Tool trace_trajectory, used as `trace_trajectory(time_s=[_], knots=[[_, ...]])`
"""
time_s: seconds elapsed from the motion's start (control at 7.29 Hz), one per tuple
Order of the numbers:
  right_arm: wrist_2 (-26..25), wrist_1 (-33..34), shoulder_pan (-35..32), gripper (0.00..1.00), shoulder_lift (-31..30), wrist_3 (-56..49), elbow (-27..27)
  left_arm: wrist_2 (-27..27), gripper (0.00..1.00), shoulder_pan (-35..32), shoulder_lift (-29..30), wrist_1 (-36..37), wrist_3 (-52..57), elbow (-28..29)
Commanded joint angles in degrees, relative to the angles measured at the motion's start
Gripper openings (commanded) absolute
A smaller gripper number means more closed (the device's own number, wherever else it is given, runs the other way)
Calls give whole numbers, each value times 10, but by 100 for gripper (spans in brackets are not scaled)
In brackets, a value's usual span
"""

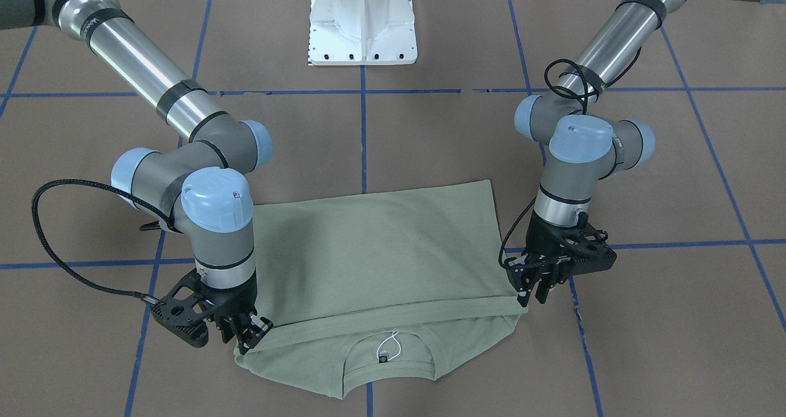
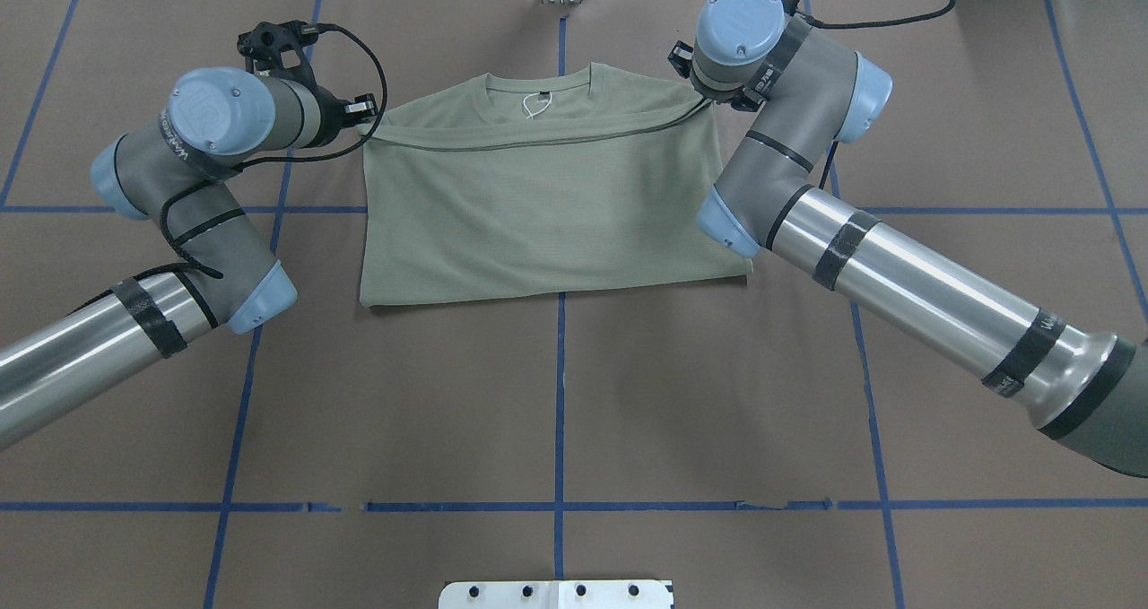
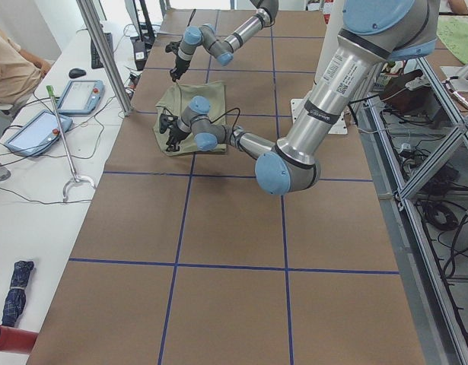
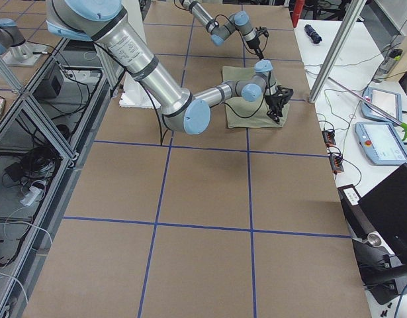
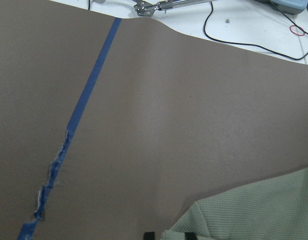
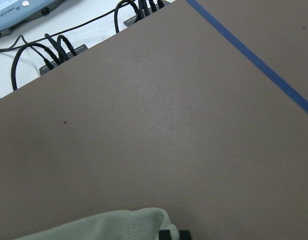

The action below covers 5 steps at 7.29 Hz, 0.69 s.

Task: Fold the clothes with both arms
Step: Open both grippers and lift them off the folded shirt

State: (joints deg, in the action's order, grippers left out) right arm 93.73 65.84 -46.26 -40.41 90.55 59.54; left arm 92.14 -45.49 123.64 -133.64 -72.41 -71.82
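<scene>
The sage-green shirt [image 1: 381,251] [image 2: 538,214] lies flat, its lower half doubled over toward the neck. The collar and its black label [image 1: 384,355] still show past the folded edge. My left gripper [image 1: 533,294] [image 2: 366,111] is letting go of one corner of that folded edge. At the opposite corner my right gripper [image 1: 245,340] is letting go of the fabric; in the overhead view its wrist mostly hides it. The folded edge runs between them, over the layer beneath. Both wrist views show a green corner [image 5: 244,215] [image 6: 118,225] between the fingertips.
The white pedestal [image 1: 362,24] [image 2: 556,594] stands on the robot's side. Blue tape lines [image 2: 560,394] cross the brown table cover. Cables and plugs [image 6: 53,55] lie just past the table's far edge. A seated person [image 3: 13,61] and tablets [image 3: 78,95] are beside that edge.
</scene>
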Motion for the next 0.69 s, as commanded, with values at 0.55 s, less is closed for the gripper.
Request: trace_trajectory(time_s=[0.55], knots=[[90, 7, 29, 66, -236, 58, 351, 84, 45, -11, -16, -35, -18, -67]])
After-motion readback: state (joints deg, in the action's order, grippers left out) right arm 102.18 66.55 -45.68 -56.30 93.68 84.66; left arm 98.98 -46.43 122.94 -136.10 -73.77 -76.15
